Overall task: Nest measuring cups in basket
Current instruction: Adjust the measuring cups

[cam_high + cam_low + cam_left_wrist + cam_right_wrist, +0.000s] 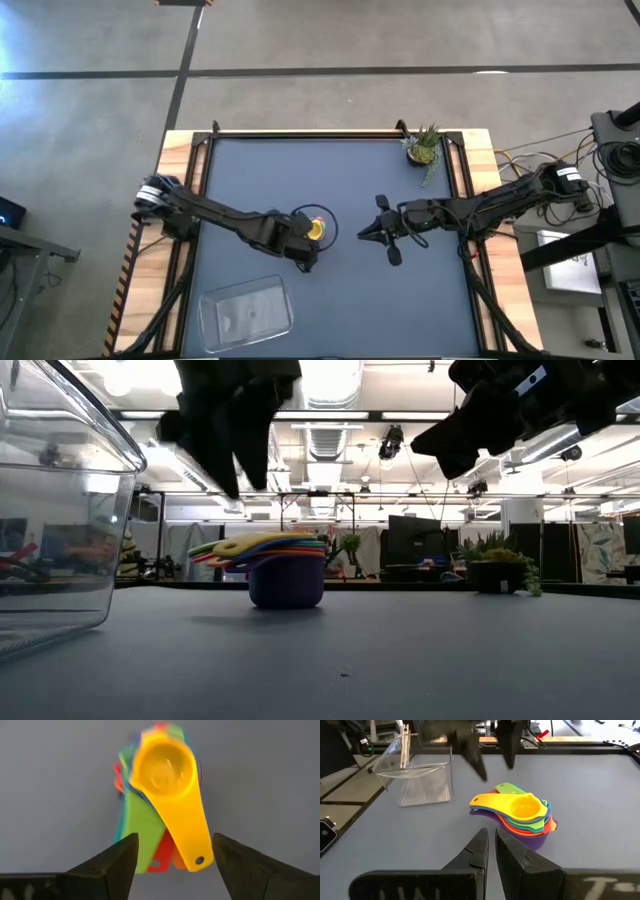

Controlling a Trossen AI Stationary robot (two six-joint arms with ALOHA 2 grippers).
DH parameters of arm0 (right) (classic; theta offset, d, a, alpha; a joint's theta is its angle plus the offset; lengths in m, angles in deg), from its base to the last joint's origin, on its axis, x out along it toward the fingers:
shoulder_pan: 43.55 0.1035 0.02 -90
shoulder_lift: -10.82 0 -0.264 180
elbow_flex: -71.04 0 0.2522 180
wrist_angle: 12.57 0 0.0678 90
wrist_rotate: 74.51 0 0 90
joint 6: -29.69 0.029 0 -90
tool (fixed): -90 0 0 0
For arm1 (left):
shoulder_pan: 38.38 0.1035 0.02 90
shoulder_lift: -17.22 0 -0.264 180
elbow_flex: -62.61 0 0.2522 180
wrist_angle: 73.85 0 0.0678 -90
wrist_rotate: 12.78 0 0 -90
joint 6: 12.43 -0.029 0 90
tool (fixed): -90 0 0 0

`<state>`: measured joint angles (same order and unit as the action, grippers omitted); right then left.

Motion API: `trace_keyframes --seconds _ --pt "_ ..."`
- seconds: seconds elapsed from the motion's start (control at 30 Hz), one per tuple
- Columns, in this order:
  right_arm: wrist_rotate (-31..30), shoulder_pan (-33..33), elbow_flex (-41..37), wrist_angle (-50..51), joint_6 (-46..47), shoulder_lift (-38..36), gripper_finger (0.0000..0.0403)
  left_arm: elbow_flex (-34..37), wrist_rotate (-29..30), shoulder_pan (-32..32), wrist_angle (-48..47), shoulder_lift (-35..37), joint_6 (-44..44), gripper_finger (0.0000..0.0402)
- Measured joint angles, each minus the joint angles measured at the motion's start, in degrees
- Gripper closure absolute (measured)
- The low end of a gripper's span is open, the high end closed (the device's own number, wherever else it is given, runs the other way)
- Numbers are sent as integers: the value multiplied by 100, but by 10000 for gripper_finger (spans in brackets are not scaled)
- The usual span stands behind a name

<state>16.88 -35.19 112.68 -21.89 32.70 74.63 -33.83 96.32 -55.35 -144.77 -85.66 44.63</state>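
From where I stand, the measuring cups point(520, 815) sit in one nested stack near the middle of the dark table point(340, 290). The yellow cup point(167, 775) lies on top, and the purple cup point(286, 584) is at the bottom, resting on the table. Between them I make out green, red, orange and blue handles fanned out to one side; the stack is tight, so I cannot count every cup with certainty.

The left gripper point(172, 857) hangs just above the stack with its two fingers spread wide on either side of the handles, and it holds nothing. The right gripper point(491, 852) hovers a little way off on the other side of the stack, its two fingers pressed nearly together, and it too grips nothing.

One clear basket point(246, 312) stands at the near left of the table, well apart from the stack. One small potted plant point(424, 147) stands at the far right corner.
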Motion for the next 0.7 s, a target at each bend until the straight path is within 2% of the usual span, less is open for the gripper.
trace_keyframes --seconds 0.13,0.23,0.33,0.5,0.6,0.7 --pt "-2 2 0 -72 -78 6 380 0 722 -171 -83 514 -250 166" --pt "-4 2 18 -160 -334 11 380 181 1092 -276 211 988 -670 171" --pt "-9 2 334 112 -581 13 380 844 1210 -271 1382 1535 -1093 171" --pt "-11 0 1194 1253 -1199 91 370 2427 1034 -277 3263 2540 -1495 172" --pt "-8 0 1630 1615 -1615 361 345 3386 1300 -289 4438 3160 -1655 172" --pt "-9 -12 1994 1664 -1831 824 303 4265 1338 -283 5728 3663 -2065 172"
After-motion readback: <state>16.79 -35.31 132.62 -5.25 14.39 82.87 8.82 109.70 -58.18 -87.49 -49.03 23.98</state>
